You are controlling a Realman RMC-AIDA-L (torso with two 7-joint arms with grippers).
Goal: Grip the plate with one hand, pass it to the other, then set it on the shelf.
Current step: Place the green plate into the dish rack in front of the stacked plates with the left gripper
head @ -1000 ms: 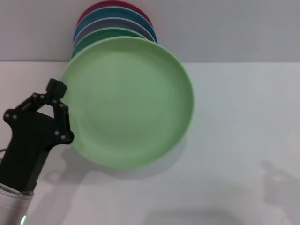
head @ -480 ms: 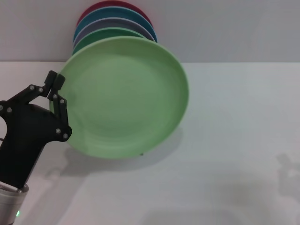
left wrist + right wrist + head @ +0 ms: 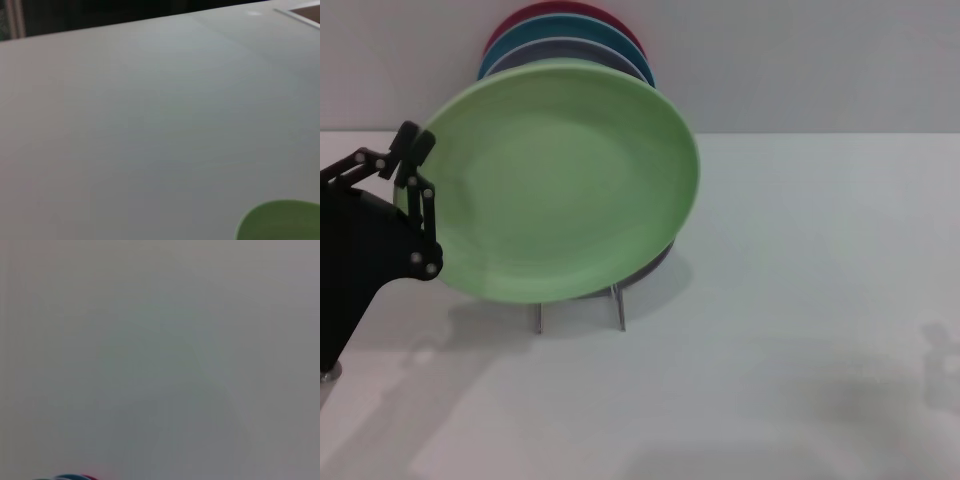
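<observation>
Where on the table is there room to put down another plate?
The white table lies bare right of the plate and in front of the shelf. It is crowded at back left, with the coloured plates and the left gripper.

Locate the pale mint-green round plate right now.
In the head view, the pale mint-green round plate is left of centre, tilted, held at its left rim by the left gripper, right in front of the coloured plates standing in the chrome wire rack.

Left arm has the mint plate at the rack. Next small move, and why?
Probably ease the plate down into the shelf. The left end effector grips its rim, and the plate hangs tilted just in front of the racked plates, above the front wires.
</observation>
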